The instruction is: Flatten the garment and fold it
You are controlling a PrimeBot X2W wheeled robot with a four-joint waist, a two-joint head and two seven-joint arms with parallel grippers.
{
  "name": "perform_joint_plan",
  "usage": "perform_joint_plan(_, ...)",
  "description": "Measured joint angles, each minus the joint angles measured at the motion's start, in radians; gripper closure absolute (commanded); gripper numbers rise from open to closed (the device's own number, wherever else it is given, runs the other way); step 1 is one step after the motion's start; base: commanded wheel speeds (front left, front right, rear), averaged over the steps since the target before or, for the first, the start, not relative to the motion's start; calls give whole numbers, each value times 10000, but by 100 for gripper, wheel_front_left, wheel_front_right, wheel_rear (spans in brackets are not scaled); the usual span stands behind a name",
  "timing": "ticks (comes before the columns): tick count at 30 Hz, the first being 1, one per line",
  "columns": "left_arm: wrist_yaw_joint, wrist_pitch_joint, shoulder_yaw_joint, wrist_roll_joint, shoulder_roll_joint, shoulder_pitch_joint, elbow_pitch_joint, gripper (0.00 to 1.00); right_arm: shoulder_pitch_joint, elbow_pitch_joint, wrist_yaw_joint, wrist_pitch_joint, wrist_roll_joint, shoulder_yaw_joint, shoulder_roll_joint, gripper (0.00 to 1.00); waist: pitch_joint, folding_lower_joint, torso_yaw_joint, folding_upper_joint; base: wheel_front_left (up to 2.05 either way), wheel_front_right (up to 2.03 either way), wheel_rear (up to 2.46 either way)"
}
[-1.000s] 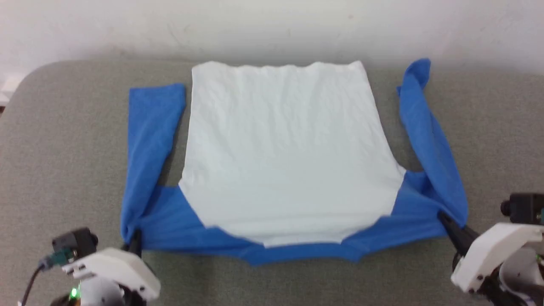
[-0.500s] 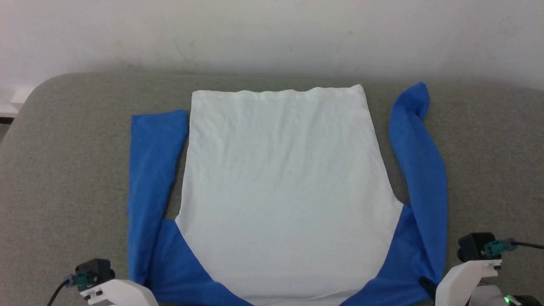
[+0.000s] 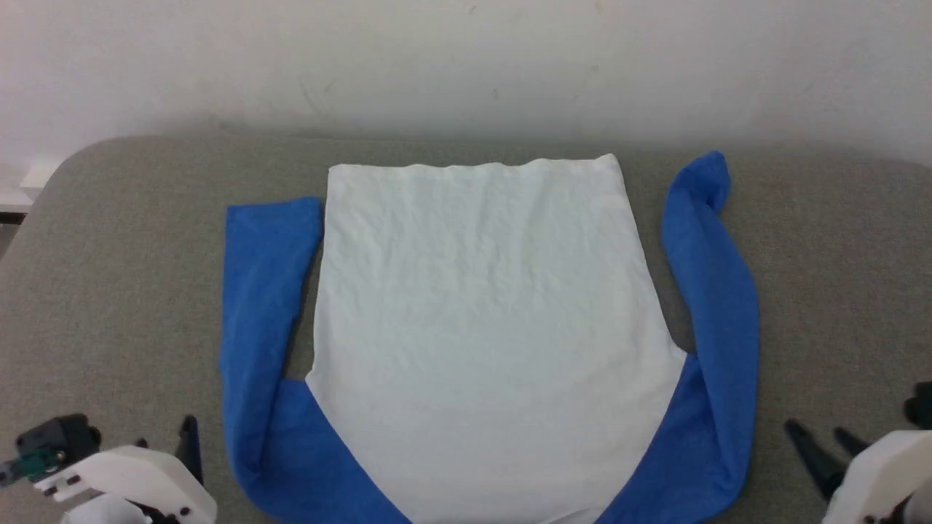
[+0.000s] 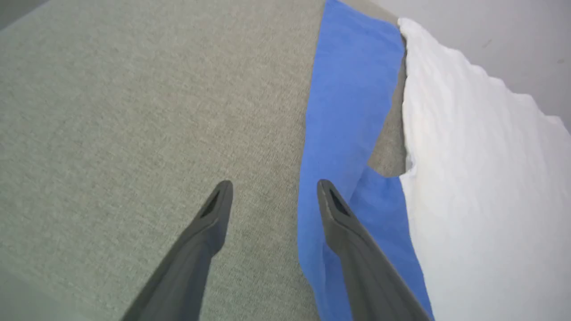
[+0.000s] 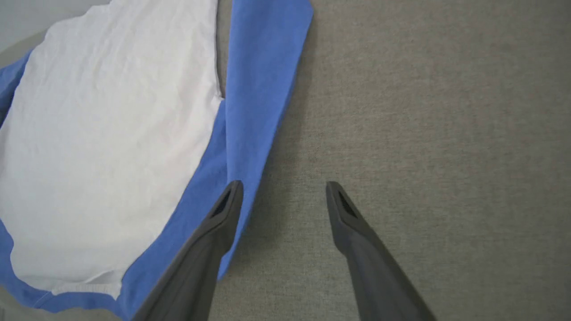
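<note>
The shirt lies spread on the grey desk, hem toward the wall and neck end toward the robot, running off the bottom edge of the head view. Its white body is smooth apart from fine crumples. The left sleeve lies straight along the body. The right sleeve does too, though its cuff is twisted at the far end.

Flattening looks nearly done. No fold has been made yet, so both sleeves and the body are left to fold, and the cuff probably wants straightening first.

The left pincer and right pincer both stand wide open and empty, just outside the shoulders.

The left wrist view shows what the head view cannot: the left pincer has 1 finger over bare desk and the other over the sleeve's outer edge, with a strip of desk showing between sleeve and body. The right wrist view likewise puts the right pincer with 1 finger at the blue edge and 1 over desk. It also shows the neck trim, cut off in the head view. Whether the fingers touch the cloth I cannot tell.
</note>
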Motion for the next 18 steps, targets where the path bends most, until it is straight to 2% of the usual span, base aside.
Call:
perform_joint_plan(2, 35, -629, 215, 288, 111, 2, -454, 0, -174, -349, -2, -299, -140, -633, 27, 0, 39, -1, 6, 0, 0, 0, 0)
perform_joint_plan(5, -153, -1820, 255, 844, 180, -207, -819, 0, -1091, -481, -10, -842, -570, -1244, 33, 0, 196, 0, -2, -1, 0, 0, 0)
perform_joint_plan(11, -1003, -4729, 73, 1770, -163, -1217, -637, 0, -3682, 585, -10, -1553, -1210, -1616, 81, 0, 758, 1, -18, 0, 0, 0, 0)
perform_joint_plan(14, -1285, -5283, -42, 2240, -362, -1689, -410, 0, -4984, 1588, -8, -1603, -1720, -1522, 65, 0, 1143, 1, 4, 0, 0, 0, 0)
perform_joint_plan(18, -1551, -5444, 38, 2828, -823, -2399, -368, 0, -6622, 2986, -8, -1187, -2523, -1028, -174, 0, 1744, 2, 78, 0, 0, 0, 0)
